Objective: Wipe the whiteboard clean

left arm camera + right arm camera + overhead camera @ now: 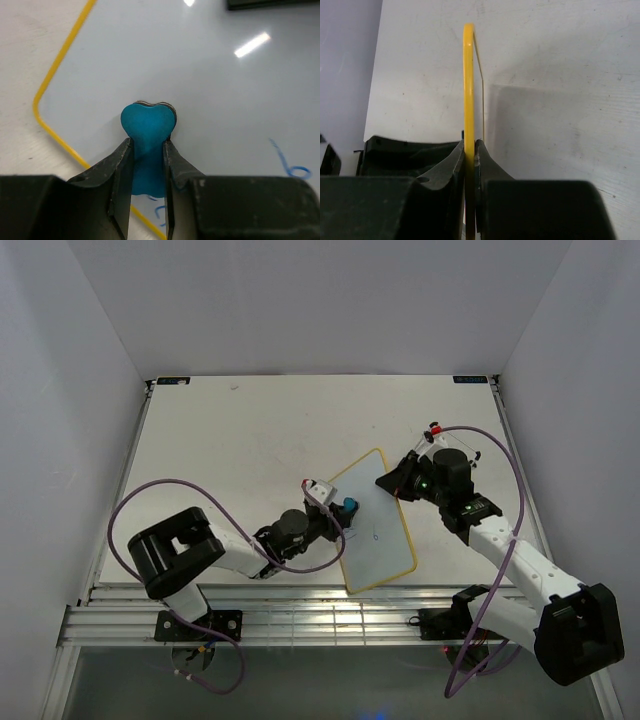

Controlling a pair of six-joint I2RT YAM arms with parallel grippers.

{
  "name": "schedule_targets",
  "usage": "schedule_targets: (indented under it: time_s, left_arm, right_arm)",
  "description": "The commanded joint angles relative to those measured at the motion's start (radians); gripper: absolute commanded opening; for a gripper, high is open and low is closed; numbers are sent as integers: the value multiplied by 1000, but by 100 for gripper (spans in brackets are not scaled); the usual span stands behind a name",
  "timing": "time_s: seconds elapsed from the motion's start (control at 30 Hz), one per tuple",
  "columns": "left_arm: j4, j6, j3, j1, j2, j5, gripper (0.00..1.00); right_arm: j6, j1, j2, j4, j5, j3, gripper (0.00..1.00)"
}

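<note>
The whiteboard (378,525), white with a thin yellow frame, lies tilted near the table's front middle. Blue scribbles (295,167) remain on its surface, one also near the left rim (159,210). My left gripper (340,510) is shut on the teal eraser (148,125), whose heart-shaped end rests against the board near its left corner. My right gripper (392,483) is shut on the board's far right edge; in the right wrist view the yellow frame (468,90) runs edge-on between its fingers (482,160).
The white table (250,430) is walled by white panels left, right and behind. A slotted aluminium rail (300,620) runs along the near edge by the arm bases. Purple cables (150,495) loop beside each arm.
</note>
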Motion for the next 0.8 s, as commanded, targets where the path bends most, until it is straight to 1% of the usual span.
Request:
schedule_targets:
  time_s: [0.0,0.03,0.07,0.1,0.13,0.17,0.23,0.3,0.4,0.47,0.57,0.67,0.7,0.77]
  left_arm:
    - [89,87,8,-103,-24,142,0]
    - [123,103,7,-145,-27,168,0]
    - [122,122,11,-169,-29,176,0]
    - [110,161,19,-195,-26,152,0]
    - [91,182,25,-218,-23,190,0]
    - [91,197,23,-226,-15,201,0]
    - [76,217,20,-243,-13,274,0]
    - [53,234,23,-248,-12,288,0]
    - [-8,258,37,-249,-7,345,0]
    - [-67,303,46,-263,-13,370,0]
    - [-126,352,62,-272,-35,380,0]
    - [-145,372,53,-274,-52,388,0]
    - [-139,364,43,-274,-59,352,0]
    - [-40,331,-18,-268,-88,273,0]
  right_arm:
    - [133,20,-16,186,-45,-2,8]
    - [136,20,-10,187,-38,-2,8]
    - [140,20,1,189,-31,-4,8]
    - [152,15,8,194,-50,-3,8]
    - [153,14,14,192,-57,8,8]
    - [130,13,15,178,-45,14,8]
    - [122,13,15,166,-33,19,8]
    - [116,13,8,157,-27,19,8]
    - [114,13,4,157,-33,17,8]
    - [114,13,1,155,-33,19,8]
    - [114,13,-1,155,-33,22,8]
    - [113,13,-8,155,-36,25,8]
    - [114,13,-8,154,-36,25,8]
    - [111,13,-15,151,-39,28,8]
